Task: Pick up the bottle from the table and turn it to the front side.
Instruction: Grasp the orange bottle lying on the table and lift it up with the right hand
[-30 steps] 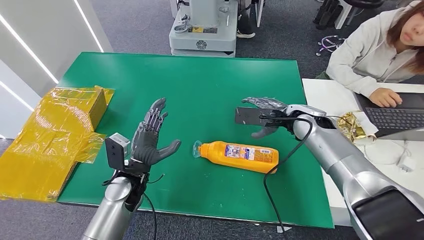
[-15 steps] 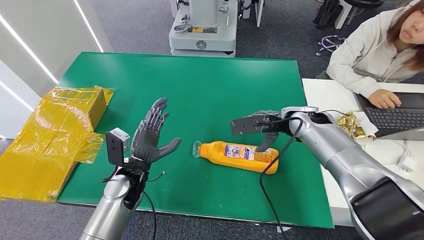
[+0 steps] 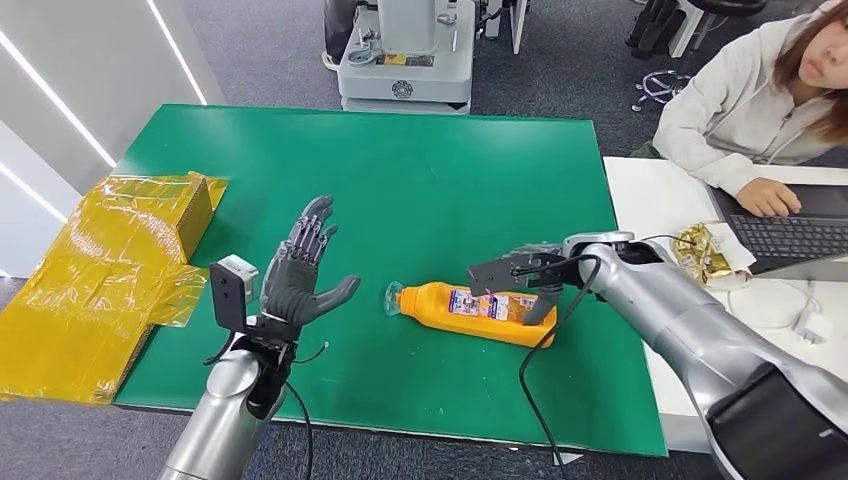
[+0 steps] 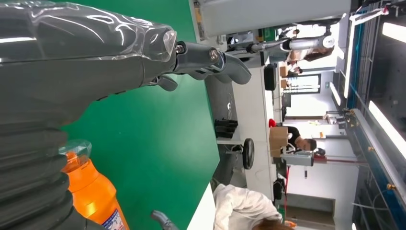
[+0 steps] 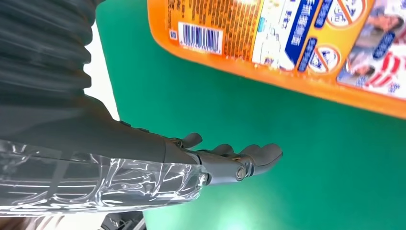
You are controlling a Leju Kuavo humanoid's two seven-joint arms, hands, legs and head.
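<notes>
Over the lying bottle [image 3: 472, 311], the right hand [image 3: 530, 272] seems unclenched; left hand [image 3: 300, 277] spread.

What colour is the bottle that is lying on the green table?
The bottle is orange with a printed label, clearest in the right wrist view.

I am working in a robotics lab inside an office space. I see a green table [image 3: 400, 170] on grey carpet [image 3: 270, 50], a grey machine base [image 3: 405, 60] behind it, and a person [image 3: 745, 110] at a white desk [image 3: 650, 190] typing on a laptop [image 3: 795, 235]. My left wrist view shows more desks and ceiling lights [image 4: 390, 134].
</notes>
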